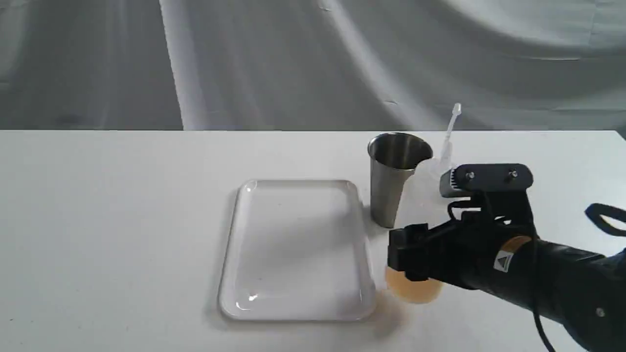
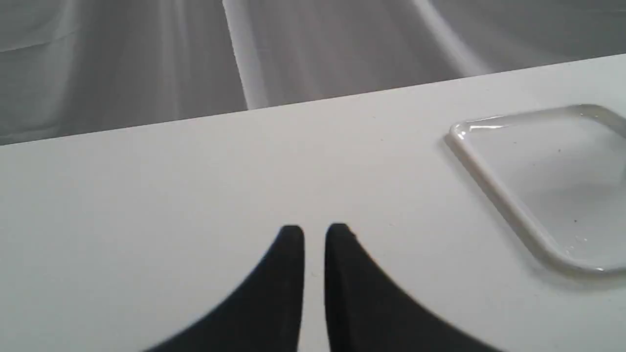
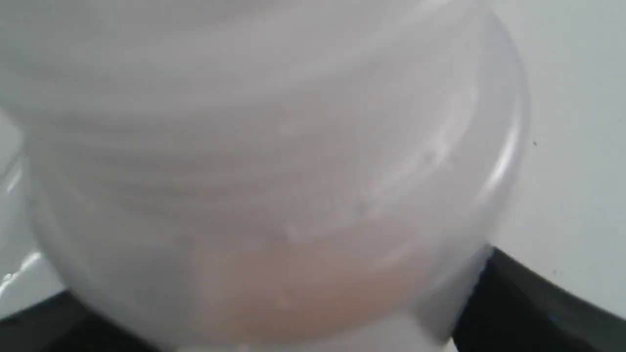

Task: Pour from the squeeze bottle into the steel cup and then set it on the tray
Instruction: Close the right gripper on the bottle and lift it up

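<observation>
White tabletop (image 1: 98, 220). My right gripper (image 1: 426, 220): jaws closed on squeeze bottle (image 1: 413, 288), just beside steel cup (image 1: 391, 181), near tray (image 1: 293, 313). My left gripper (image 2: 314, 232): nearly closed, empty.

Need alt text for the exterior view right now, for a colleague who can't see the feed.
The right gripper straddles a squeeze bottle with amber liquid at its base, just right of a steel cup on a white table. A white tray lies left of the cup with nothing on it.
</observation>
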Controlling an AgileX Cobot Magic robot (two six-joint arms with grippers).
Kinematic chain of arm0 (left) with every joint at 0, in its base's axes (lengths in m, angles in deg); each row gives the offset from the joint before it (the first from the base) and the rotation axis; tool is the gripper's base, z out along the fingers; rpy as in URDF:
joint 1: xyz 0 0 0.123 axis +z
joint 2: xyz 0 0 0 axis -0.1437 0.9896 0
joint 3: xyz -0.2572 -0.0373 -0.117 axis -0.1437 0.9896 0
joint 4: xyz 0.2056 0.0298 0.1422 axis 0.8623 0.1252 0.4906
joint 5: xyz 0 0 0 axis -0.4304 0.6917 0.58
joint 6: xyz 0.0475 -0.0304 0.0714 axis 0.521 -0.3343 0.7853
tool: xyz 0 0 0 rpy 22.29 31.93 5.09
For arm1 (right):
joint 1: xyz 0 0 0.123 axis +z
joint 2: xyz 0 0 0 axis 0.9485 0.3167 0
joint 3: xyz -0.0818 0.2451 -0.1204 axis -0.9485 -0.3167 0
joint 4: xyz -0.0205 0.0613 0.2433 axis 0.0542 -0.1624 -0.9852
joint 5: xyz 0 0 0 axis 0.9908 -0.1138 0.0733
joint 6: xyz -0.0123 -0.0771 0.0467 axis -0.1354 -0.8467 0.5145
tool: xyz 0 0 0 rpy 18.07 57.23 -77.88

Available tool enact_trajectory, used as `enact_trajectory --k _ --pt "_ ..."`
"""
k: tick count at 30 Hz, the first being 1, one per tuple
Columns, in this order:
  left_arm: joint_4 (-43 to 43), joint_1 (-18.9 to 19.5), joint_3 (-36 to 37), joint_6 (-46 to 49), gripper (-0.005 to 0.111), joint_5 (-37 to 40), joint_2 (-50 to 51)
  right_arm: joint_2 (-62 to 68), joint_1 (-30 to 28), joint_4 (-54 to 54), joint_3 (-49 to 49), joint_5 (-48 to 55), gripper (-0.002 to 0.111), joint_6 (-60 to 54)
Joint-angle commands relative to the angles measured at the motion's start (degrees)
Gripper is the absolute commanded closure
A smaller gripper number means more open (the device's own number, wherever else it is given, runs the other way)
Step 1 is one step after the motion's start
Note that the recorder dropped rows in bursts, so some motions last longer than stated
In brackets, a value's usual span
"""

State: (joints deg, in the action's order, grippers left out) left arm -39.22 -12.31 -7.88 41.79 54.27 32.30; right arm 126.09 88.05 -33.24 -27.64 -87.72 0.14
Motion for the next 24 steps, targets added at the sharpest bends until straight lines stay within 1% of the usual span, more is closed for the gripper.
enact_trajectory --k 1,8,12,14,18,24 --pt "0.03 -0.18 0.25 -0.1 0.098 -0.37 -0.29 -4.29 -1.92 0.69 0.34 1.28 0.064 -0.01" --pt "0.03 -0.18 0.25 -0.1 0.098 -0.37 -0.29 -12.56 -10.32 11.39 0.34 11.36 0.064 0.62" --pt "0.03 -0.18 0.25 -0.1 0.098 -0.37 -0.29 -16.37 -15.1 15.13 0.38 14.53 0.064 1.21" --pt "0.03 -0.18 0.25 -0.1 0.098 -0.37 -0.29 -17.23 -17.04 16.79 1.68 18.22 0.064 1.21" --pt "0.03 -0.18 0.25 -0.1 0.098 -0.37 -0.29 -17.22 -19.4 21.86 8.83 30.64 0.064 1.31" --pt "0.03 -0.18 0.25 -0.1 0.098 -0.37 -0.29 -14.89 -19.4 27.08 20.13 36.39 0.064 1.55"
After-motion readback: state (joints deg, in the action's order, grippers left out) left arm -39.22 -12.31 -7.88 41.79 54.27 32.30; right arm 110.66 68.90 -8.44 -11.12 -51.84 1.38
